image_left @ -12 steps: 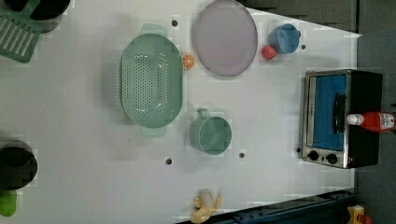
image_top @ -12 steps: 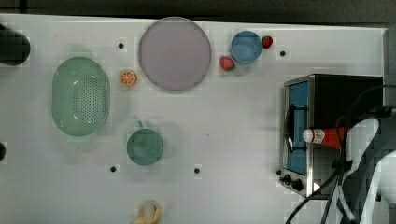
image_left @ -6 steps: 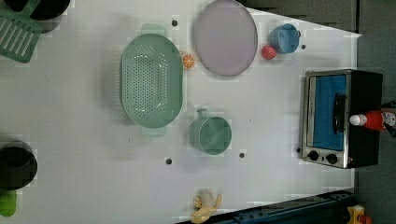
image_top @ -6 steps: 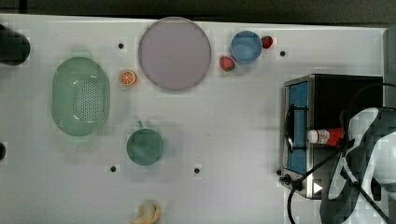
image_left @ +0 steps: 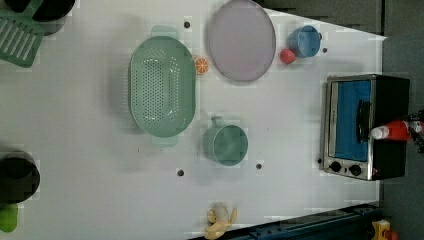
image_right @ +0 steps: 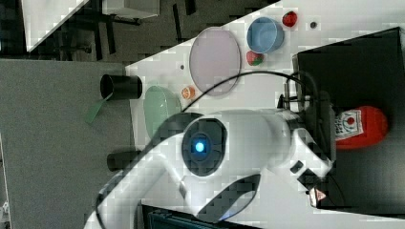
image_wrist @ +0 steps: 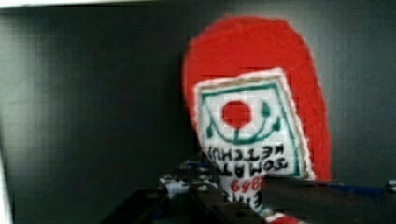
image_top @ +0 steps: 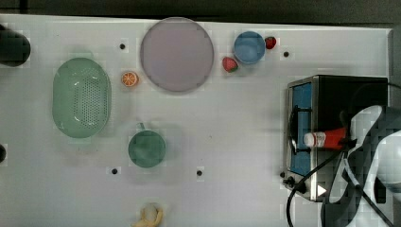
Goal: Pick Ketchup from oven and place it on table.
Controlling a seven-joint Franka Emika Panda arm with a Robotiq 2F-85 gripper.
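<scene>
Top view: ketchup (image_top: pixel 326 139) lies on its side on the black roof of the oven (image_top: pixel 331 90), white cap pointing to the oven's glass-door front, red body toward the table's right edge as the top view shows it. The oven sits on the table (image_top: pixel 236 118) by that same edge, door closed. The white arm (image_top: pixel 378 156) reaches in over the oven from the top view's right, cables trailing. Wrist view: gripper (image_wrist: pixel 252 200) is right at the bottle's label end, dark hardware crossing the lower label; cannot tell whether the pincer is clamped on the bottle or loose. Right view: the arm's end is against the bottle's label side on the oven roof. Other items on the table: lilac plate (image_top: pixel 176 54) near the far edge, blue bowl (image_top: pixel 249 47) beside it with a strawberry (image_top: pixel 230 64) touching or just beside the bowl, green colander (image_top: pixel 81 97) toward the top view's left edge, orange slice (image_top: pixel 129 79) between colander and plate, green cup (image_top: pixel 147 148) mid-table, banana (image_top: pixel 149 215) at the near edge.
</scene>
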